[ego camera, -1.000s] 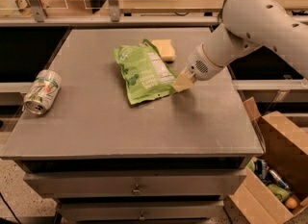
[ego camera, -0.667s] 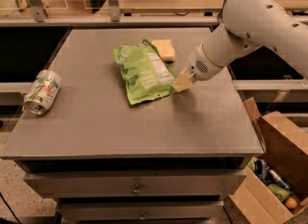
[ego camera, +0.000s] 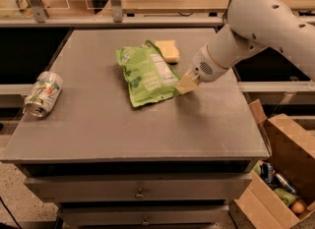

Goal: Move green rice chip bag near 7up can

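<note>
The green rice chip bag (ego camera: 147, 74) lies flat in the middle of the grey table, its white nutrition label facing up. The 7up can (ego camera: 43, 94) lies on its side at the table's left edge, shiny end toward the front. My gripper (ego camera: 185, 84) is low over the table at the bag's right edge, its pale fingertips touching or almost touching the bag. The white arm reaches in from the upper right. The bag and the can are far apart.
A pale-yellow sponge block (ego camera: 167, 50) sits just behind the bag. The grey table (ego camera: 98, 129) has drawers below. An open cardboard box (ego camera: 280, 184) with cans and items stands on the floor at the right. Shelving and a counter run along the back.
</note>
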{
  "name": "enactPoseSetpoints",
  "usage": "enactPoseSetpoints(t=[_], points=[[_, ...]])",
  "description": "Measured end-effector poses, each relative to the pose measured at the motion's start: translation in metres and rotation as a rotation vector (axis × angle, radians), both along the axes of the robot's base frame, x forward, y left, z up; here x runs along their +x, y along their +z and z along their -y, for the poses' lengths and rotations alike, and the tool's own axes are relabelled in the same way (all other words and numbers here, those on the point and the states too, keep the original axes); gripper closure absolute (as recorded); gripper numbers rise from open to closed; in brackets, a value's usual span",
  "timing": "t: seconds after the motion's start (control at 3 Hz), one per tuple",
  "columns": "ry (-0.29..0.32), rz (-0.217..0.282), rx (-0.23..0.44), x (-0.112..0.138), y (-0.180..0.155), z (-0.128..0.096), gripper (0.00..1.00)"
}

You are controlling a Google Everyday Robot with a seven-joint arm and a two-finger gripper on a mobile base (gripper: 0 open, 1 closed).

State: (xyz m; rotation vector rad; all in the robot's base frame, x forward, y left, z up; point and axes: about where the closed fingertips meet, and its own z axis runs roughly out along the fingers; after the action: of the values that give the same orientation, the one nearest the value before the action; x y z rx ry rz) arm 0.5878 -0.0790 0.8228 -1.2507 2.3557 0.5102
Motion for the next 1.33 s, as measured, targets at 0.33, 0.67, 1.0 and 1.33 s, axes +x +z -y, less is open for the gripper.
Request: enactPoseSetpoints(t=[0.33,0.67,1.0,1.33], points=[[0.0,0.0,0.0,0.0,0.0,0.0,1.0],[0.067,0.07,-0.066,-0.019,0.029,-0.02,1.0],[0.199,0.202,-0.185,-0.055,0.088,-0.058,1.0],[0.278,0.291,-0.262,-0.077,0.131,-0.082,1.0]])
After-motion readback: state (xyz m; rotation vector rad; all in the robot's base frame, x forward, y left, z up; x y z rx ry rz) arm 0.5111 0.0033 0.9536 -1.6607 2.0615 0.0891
